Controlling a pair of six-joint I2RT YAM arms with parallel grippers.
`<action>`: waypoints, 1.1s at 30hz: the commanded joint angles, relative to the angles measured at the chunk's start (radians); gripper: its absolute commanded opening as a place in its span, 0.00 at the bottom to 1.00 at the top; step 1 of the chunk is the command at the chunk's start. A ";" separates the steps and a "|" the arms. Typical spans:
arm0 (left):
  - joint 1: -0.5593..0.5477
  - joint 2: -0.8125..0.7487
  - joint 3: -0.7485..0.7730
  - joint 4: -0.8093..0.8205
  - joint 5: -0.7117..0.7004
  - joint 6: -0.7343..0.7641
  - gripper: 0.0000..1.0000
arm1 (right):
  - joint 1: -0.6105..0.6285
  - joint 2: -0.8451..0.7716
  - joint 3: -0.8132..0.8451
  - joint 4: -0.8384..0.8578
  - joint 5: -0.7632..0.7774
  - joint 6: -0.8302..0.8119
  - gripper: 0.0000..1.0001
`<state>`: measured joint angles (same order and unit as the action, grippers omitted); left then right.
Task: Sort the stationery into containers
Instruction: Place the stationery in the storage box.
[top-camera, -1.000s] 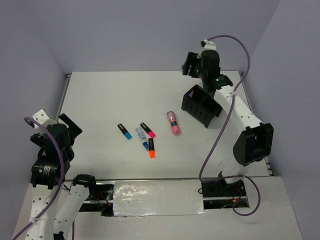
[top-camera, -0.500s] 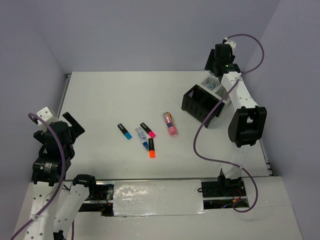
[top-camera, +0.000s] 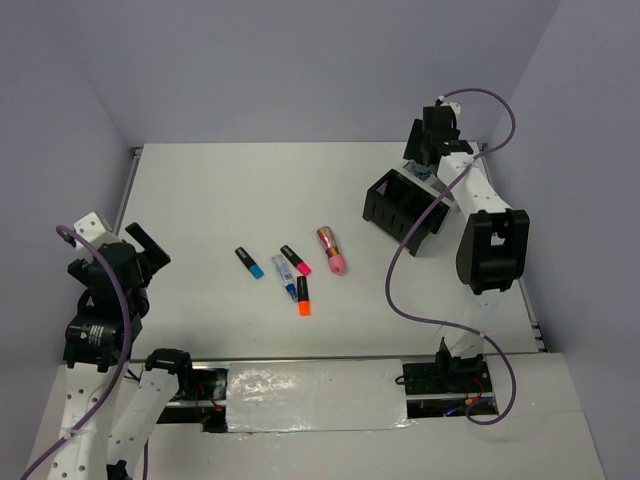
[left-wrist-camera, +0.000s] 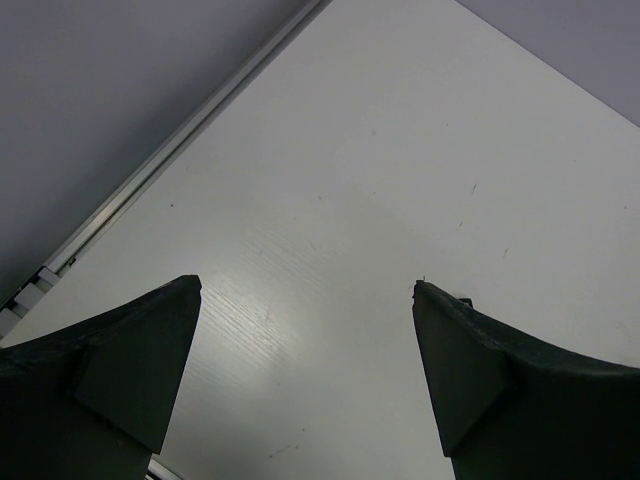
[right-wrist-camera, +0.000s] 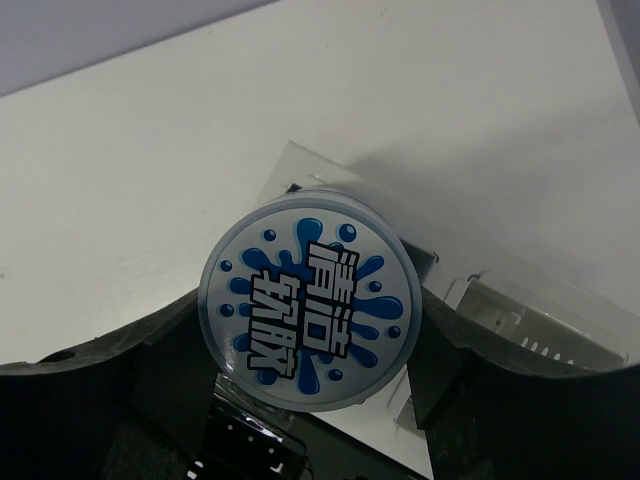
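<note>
Stretching wide under everything is the white table (top-camera: 230, 190). The black box (top-camera: 400, 212) stands at the far right of it, turned a bit sideways, and shows two open slots on top. Right behind it is the light box (right-wrist-camera: 520, 300), mostly hidden in the top view.

The right gripper (right-wrist-camera: 310, 318) hangs over the light box and pinches a round tub (right-wrist-camera: 312, 325) by its sides. The tub's flat face looks up at the wrist camera. It is pale grey with a big blue splash and little blue drops. White signs on the splash read "清洁软胶", and they sit a little tilted.

The left gripper (left-wrist-camera: 306, 283) is far off at the near left. Its fingers are spread wide over bare table, with nothing between them.

The rest lies in the middle of the table. The pink capsule (top-camera: 332, 250) lies longways from far to near, pink end nearest the arms. Left of it are the white-blue marker (top-camera: 284, 276), blue end toward the arms, and three stubby black highlighters. The blue-capped highlighter (top-camera: 250, 262) and pink-capped highlighter (top-camera: 295, 260) slant, caps pointing near and right. The orange-capped highlighter (top-camera: 302, 296) points its cap at the arms.
</note>
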<state>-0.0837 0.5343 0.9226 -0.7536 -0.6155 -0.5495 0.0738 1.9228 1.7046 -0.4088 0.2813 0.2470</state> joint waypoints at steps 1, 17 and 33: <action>-0.005 0.007 -0.002 0.043 0.003 0.020 0.99 | -0.005 -0.067 -0.003 0.047 -0.004 0.014 0.00; -0.005 0.016 -0.004 0.043 0.007 0.020 0.99 | -0.005 -0.080 0.006 -0.041 -0.010 0.018 0.00; -0.005 0.016 -0.004 0.042 0.003 0.019 0.99 | -0.006 -0.018 0.101 -0.145 -0.036 0.021 0.19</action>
<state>-0.0841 0.5472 0.9222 -0.7528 -0.6060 -0.5491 0.0719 1.9091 1.7283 -0.5407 0.2558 0.2642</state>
